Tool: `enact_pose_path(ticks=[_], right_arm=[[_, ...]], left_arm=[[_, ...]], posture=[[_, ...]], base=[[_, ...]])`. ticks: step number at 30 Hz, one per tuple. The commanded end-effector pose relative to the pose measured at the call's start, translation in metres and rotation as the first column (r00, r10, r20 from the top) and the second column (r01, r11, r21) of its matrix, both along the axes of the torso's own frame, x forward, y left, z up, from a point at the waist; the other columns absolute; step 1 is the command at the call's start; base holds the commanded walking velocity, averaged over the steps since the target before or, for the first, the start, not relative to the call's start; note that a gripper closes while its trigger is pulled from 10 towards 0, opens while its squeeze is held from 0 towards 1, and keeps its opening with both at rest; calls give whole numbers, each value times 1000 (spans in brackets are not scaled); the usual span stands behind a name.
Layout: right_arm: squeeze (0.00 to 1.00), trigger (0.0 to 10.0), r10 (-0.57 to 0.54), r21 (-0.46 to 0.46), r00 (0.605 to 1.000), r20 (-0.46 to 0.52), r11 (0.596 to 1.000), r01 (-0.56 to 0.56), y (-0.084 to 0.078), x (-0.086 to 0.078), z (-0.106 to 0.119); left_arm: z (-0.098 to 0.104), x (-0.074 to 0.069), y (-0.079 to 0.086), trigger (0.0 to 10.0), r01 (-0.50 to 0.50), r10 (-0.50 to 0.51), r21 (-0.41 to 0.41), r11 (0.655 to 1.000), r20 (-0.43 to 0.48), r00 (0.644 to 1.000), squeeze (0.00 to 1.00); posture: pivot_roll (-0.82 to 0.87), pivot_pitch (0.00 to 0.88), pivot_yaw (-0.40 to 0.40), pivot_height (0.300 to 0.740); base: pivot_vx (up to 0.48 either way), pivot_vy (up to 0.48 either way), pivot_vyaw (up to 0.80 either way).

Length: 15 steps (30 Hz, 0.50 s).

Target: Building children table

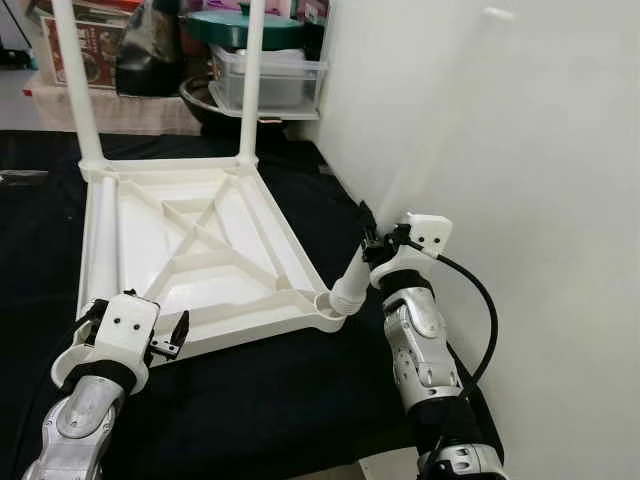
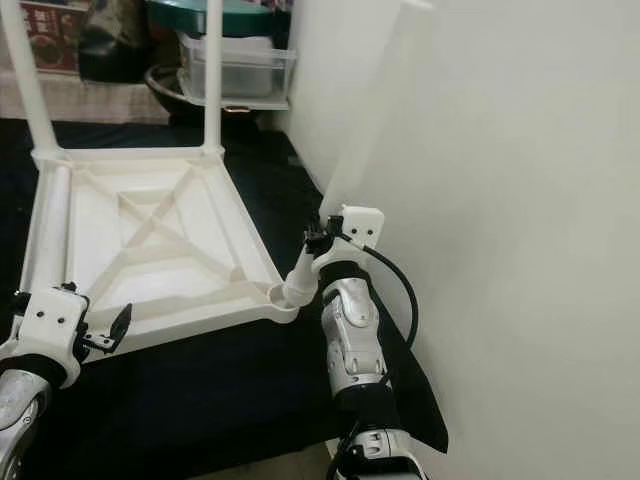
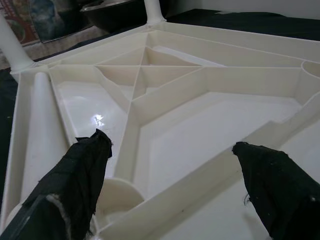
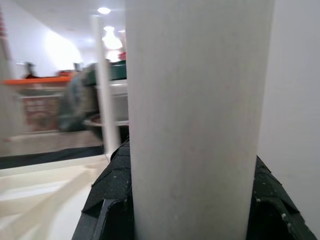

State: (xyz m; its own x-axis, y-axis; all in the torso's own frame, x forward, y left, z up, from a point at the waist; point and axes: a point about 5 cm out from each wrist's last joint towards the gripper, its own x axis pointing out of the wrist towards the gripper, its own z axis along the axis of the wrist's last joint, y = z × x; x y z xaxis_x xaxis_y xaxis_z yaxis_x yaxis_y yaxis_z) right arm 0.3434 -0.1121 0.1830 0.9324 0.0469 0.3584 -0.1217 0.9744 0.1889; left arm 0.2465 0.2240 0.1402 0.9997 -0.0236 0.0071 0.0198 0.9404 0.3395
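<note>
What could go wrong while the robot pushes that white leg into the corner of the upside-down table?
The leg leans toward the wall rather than standing straight in its corner socket, so it might jam or pop out. The right hand grips it low, leaving the long top free to sway. The left hand hovers open, so the tabletop could slide.

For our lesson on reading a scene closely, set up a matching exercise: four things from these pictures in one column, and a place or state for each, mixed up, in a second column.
Column 1
1. right gripper
2. left gripper
3. table top
4. loose leg

Column 2
A. lying flat along one side of the table top
B. open, at the near corner
C. upside down on the black floor cover
D. shut on a white leg beside a corner socket

Pairs: 1-D, 2-B, 3-C, 4-A
</note>
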Motion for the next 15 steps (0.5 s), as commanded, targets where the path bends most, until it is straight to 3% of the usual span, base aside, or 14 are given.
enact_pose_path(ticks=[1,7,9,15], right_arm=[[0,0,-24,-4,999,-24,1000,24,-2,-1,-5],[0,0,113,-2,991,-77,994,-113,16,1,-11],[0,0,116,-3,991,-73,993,-116,16,2,-10],[0,0,105,-146,993,47,985,-97,3,17,9]], left_arm=[[-1,2,-3,10000,22,-22,7,1000,-5,1000,0],[-3,1,-5,10000,24,-24,3,1000,-6,1000,0],[-3,1,-6,10000,25,-25,2,1000,-6,1000,0],[-1,3,-5,10000,24,-24,3,1000,0,1000,0]], posture=[[200,0,-151,740],[200,0,-151,740],[197,0,-153,740],[199,0,-156,740]], base=[[0,0,0],[0,0,0],[0,0,0],[0,0,0]])
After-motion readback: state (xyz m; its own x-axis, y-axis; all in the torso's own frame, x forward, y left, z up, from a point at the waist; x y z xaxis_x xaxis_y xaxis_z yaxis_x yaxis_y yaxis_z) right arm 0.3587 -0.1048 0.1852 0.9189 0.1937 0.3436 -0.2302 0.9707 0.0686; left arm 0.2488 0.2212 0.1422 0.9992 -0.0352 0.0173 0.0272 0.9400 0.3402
